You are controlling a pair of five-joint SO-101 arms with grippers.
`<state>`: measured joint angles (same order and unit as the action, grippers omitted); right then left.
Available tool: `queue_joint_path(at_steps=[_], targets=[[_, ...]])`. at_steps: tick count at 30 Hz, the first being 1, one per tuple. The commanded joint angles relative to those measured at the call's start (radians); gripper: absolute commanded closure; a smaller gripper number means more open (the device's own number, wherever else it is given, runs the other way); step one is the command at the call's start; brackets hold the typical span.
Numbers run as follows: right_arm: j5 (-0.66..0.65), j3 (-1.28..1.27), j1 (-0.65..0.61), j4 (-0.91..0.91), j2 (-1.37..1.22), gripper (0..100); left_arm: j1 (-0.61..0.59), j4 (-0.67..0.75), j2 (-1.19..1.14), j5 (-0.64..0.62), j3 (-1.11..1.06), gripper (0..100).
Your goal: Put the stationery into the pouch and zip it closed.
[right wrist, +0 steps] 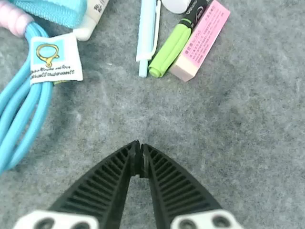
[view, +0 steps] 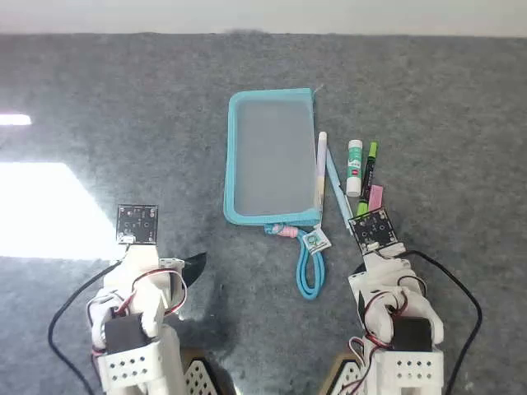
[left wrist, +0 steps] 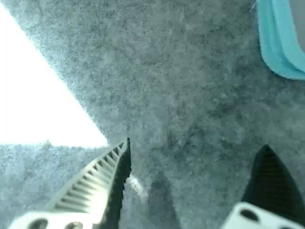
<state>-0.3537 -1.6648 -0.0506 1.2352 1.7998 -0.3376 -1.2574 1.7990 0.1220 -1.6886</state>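
The teal pouch (view: 272, 156) lies flat mid-table, its corner (left wrist: 286, 43) also in the left wrist view. Just right of it lie a white pen (view: 320, 169), a light blue pen (view: 336, 189), a glue stick (view: 355, 167), a green highlighter (view: 368, 173) and a pink eraser (view: 375, 197). My right gripper (right wrist: 140, 145) is shut and empty, a short way in front of the highlighter (right wrist: 174, 45) and eraser (right wrist: 200, 40). My left gripper (left wrist: 195, 148) stands open over bare mat at the near left, well clear of the pouch.
A blue strap (view: 310, 267) with a white tag (view: 315, 240) trails from the pouch's near corner, beside the right arm. A bright patch of light (view: 41, 210) lies on the grey mat at the left.
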Motion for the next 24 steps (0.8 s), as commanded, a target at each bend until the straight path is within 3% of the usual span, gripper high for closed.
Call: queue_joint_path(at_steps=[1, 9, 15, 24], targets=[[-0.015, -0.018, -0.010, 0.002, 0.015, 99.1, -0.006, -0.005, 0.021, -0.009, 0.007, 62], [-0.017, -0.017, -0.008, 0.002, 0.013, 99.1, -0.006, -0.005, 0.021, -0.009, 0.007, 62], [-0.015, -0.017, 0.088, 0.004, 0.015, 99.1, -0.006, -0.005, 0.021, -0.009, 0.007, 62], [-0.014, -0.018, 0.084, 0.004, 0.015, 99.0, -0.006, -0.005, 0.021, -0.009, 0.007, 62]])
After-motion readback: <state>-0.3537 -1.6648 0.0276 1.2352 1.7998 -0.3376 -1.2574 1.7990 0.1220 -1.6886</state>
